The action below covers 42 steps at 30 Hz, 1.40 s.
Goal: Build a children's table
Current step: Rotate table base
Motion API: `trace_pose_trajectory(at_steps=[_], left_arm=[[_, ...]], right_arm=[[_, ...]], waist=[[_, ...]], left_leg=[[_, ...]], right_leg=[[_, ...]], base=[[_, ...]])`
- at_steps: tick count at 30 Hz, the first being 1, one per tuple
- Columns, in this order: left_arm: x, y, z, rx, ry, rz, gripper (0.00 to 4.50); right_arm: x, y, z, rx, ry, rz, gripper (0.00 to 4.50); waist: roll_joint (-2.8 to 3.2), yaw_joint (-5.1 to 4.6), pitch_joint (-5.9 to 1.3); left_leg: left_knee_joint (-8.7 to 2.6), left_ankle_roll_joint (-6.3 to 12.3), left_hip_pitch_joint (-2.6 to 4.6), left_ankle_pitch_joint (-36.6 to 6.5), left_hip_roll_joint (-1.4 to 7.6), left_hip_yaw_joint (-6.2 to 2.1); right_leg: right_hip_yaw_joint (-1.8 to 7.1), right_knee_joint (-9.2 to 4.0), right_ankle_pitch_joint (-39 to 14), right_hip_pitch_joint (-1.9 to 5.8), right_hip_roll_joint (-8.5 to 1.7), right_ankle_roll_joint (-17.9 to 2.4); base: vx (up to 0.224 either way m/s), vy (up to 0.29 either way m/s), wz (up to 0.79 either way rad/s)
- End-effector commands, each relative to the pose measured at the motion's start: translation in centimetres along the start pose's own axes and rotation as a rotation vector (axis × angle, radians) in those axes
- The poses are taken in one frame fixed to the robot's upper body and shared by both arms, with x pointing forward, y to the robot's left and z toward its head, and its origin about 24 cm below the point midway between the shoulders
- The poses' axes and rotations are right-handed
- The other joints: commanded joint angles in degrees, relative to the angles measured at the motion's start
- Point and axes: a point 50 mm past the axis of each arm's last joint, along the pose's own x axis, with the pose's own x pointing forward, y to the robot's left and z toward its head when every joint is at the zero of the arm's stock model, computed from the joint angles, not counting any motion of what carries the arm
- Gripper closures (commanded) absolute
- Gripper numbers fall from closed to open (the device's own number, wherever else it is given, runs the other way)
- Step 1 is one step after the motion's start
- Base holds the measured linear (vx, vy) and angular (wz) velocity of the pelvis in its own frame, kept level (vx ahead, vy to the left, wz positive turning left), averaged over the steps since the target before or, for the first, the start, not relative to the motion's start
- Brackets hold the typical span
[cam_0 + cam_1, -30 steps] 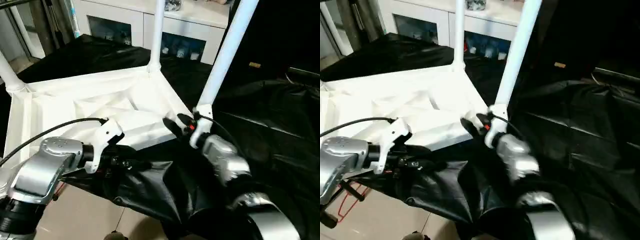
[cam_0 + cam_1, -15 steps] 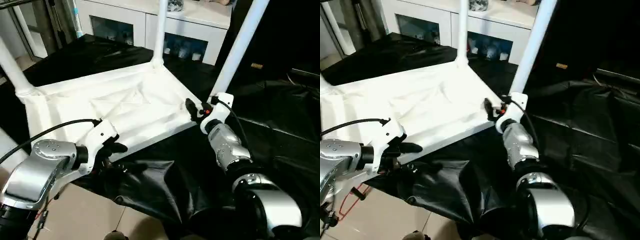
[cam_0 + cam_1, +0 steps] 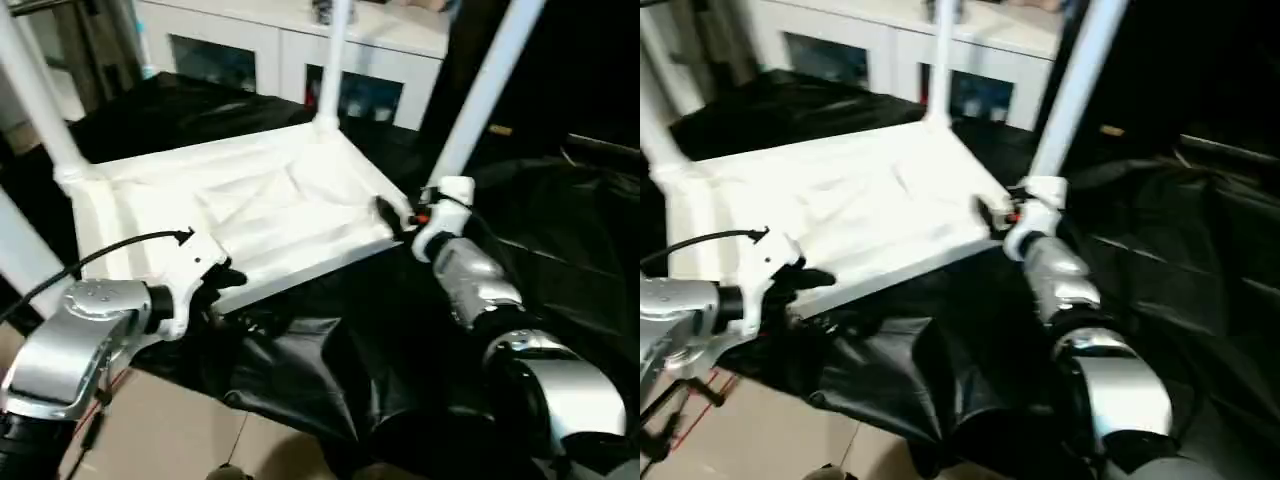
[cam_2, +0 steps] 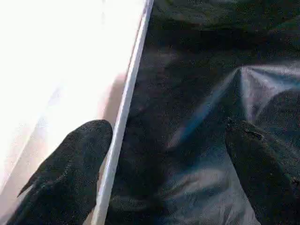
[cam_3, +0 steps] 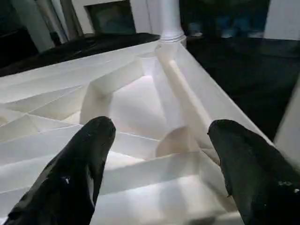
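Between open right gripper [image 5: 159, 164] fingers: upturned tabletop [image 3: 260, 205] corner

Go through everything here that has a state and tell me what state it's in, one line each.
Tabletop: upside down on the black sheet, ribbed underside up.
Far leg: standing upright in its corner socket.
Left leg: standing in its corner socket.
Right leg: standing at the near right corner, leaning slightly.
Left claw: open, at the tabletop's near edge.
Right claw: open, over the ribbed underside.
Cabinet: glass doors shut.
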Motion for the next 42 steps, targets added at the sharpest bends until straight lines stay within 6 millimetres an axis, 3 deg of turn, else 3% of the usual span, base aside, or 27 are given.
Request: trace_pose_trajectory(at_steps=[1,2,4,5,6,8,9,10,12,16,17,23,29,34,36,37,38,39,42], left_arm=[[0.0,-0.5,0.3,-0.004,-0.047,0.024,0.10],[0.1,-0.9,0.1,-0.028,-0.063,0.030,0.10],[0.1,-1.2,-0.1,-0.034,-0.064,0.040,0.10],[-0.1,-1.6,-0.5,-0.043,-0.071,0.069,0.10],[-0.2,-1.9,-0.7,-0.049,-0.078,0.084,0.10],[-0.3,-2.2,-0.8,-0.056,-0.086,0.097,0.10],[-0.3,-2.3,-0.8,-0.058,-0.087,0.098,0.10],[-0.5,-3.4,-0.8,-0.068,-0.123,0.087,0.10],[-0.7,-4.4,-1.0,-0.080,-0.138,0.087,0.10],[-1.0,-5.2,-1.7,-0.100,-0.114,0.132,0.10],[-1.1,-5.3,-1.9,-0.102,-0.108,0.139,0.10],[-1.7,-5.6,-2.7,-0.090,-0.065,0.179,0.10],[-1.9,-4.6,-2.4,-0.050,-0.070,0.243,0.10],[-1.8,-4.0,-2.2,-0.027,-0.075,0.266,0.10],[-1.8,-3.5,-2.0,-0.005,-0.083,0.288,0.10],[-1.8,-3.2,-1.8,0.005,-0.089,0.294,0.10],[-1.6,-3.0,-1.6,0.013,-0.098,0.299,0.10],[-1.6,-2.9,-1.6,0.016,-0.102,0.301,0.10],[-1.5,-2.8,-1.4,0.027,-0.111,0.308,0.10]], right_arm=[[0.7,0.4,1.6,-0.027,-0.046,-0.025,0.80],[0.9,0.5,2.1,-0.023,-0.058,-0.052,0.80],[1.1,0.6,2.3,-0.020,-0.063,-0.064,0.80],[1.3,0.8,3.0,-0.016,-0.080,-0.086,0.80],[1.5,0.9,3.3,-0.014,-0.088,-0.098,0.80],[1.6,1.0,3.6,-0.013,-0.095,-0.109,0.80],[1.7,1.0,3.7,-0.014,-0.095,-0.110,0.80],[1.7,0.8,4.1,-0.015,-0.101,-0.158,0.80],[1.7,0.2,4.6,-0.015,-0.107,-0.242,0.80],[1.4,-1.0,5.2,-0.004,-0.114,-0.383,0.80],[1.3,-1.2,5.3,0.000,-0.116,-0.406,0.80],[0.4,-3.1,5.9,0.057,-0.128,-0.559,0.80],[-1.1,-5.9,7.2,0.056,-0.160,-0.678,0.80],[-2.2,-7.6,7.9,0.050,-0.181,-0.739,0.80],[-3.4,-9.2,8.4,0.028,-0.193,-0.792,0.80],[-4.1,-10.0,8.6,0.018,-0.198,-0.817,0.80],[-4.7,-10.7,8.8,0.007,-0.203,-0.842,0.80],[-4.9,-10.9,8.8,0.003,-0.204,-0.848,0.80],[-5.4,-11.5,9.0,-0.008,-0.207,-0.869,0.80]], waist=[[0.34,0.33,-3.88],[-0.11,0.26,-3.85],[0.03,0.37,-3.81],[-0.67,0.39,-3.69],[-0.80,0.39,-3.69],[-0.47,0.44,-3.65],[-0.77,0.44,-3.59],[-1.77,0.49,-3.56],[-1.56,0.83,-3.43],[-2.05,1.20,-3.26],[-2.66,1.43,-3.20],[-2.58,2.33,-3.30],[-2.43,3.35,-3.37],[-2.11,3.78,-3.41],[-1.67,3.91,-3.43],[-1.85,3.91,-3.39],[-1.24,4.02,-3.46],[-1.40,4.10,-3.42],[-1.54,4.05,-3.54]], left_leg=[[-3.50,-0.39,0.44,-11.9,0.86,0.25],[-3.51,-0.28,0.26,-11.7,0.89,0.27],[-3.49,-0.14,0.47,-12.0,0.92,0.32],[-3.56,-0.05,0.47,-12.4,0.89,0.40],[-3.60,-0.31,0.40,-12.8,1.09,0.29],[-3.65,-0.96,0.64,-13.4,1.08,0.29],[-3.67,-0.95,0.72,-14.1,1.01,0.33],[-3.70,-0.96,0.65,-14.3,1.11,0.36],[-3.81,-1.64,0.55,-14.8,1.20,0.20],[-3.82,-2.53,0.77,-17.6,0.98,0.24],[-3.84,-2.59,0.58,-17.3,0.93,0.20],[-3.57,-2.70,1.06,-16.7,0.84,0.42],[-3.46,-3.26,0.87,-16.7,0.70,0.37],[-3.29,-3.67,0.87,-17.1,0.62,0.34],[-3.22,-4.16,1.05,-18.8,0.60,0.23],[-3.23,-4.16,0.95,-19.1,0.58,0.19],[-3.19,-4.35,1.08,-19.5,0.55,0.15],[-3.07,-4.24,1.23,-20.0,0.53,0.24],[-3.08,-4.17,0.58,-19.0,0.46,0.03]], right_leg=[[2.38,-3.57,-7.6,2.90,-3.13,-12.4],[2.38,-3.38,-7.7,2.99,-3.16,-12.3],[2.35,-3.41,-8.1,2.68,-3.03,-11.8],[2.29,-3.62,-8.5,2.55,-2.87,-11.3],[2.31,-3.37,-8.7,2.61,-3.00,-11.3],[2.28,-3.43,-8.0,2.35,-2.77,-10.6],[2.23,-3.48,-7.9,2.23,-2.59,-10.5],[2.20,-3.51,-8.4,2.30,-2.71,-10.4],[2.25,-3.57,-10.3,2.36,-3.09,-9.8],[2.23,-3.84,-12.9,1.88,-2.70,-7.8],[2.22,-3.84,-13.5,2.02,-2.80,-7.4],[2.25,-3.68,-10.5,1.53,-2.39,-7.0],[2.24,-3.45,-9.3,1.76,-2.36,-6.8],[2.21,-3.44,-8.8,1.77,-2.27,-6.5],[2.18,-3.51,-9.7,1.63,-2.27,-6.5],[2.13,-3.57,-10.0,1.73,-2.26,-6.6],[2.12,-3.54,-9.8,1.68,-2.24,-6.6],[2.12,-3.58,-9.6,1.53,-2.14,-6.8],[2.06,-3.45,-9.3,2.14,-2.30,-6.7]], base=[[0.000,0.000,0.00],[0.000,0.000,0.00],[0.000,0.000,0.00],[0.000,0.000,0.00],[0.000,0.000,0.00],[0.000,0.000,0.00],[0.000,0.000,0.00],[0.000,0.000,0.00],[0.000,0.000,0.00],[0.000,0.000,0.00],[0.000,0.000,0.00],[0.000,0.000,0.00],[0.000,0.000,0.00],[0.000,0.000,0.00],[0.000,0.000,0.00],[0.000,0.000,0.00],[0.000,0.000,0.00],[0.000,0.000,0.00],[0.000,0.000,0.00]])
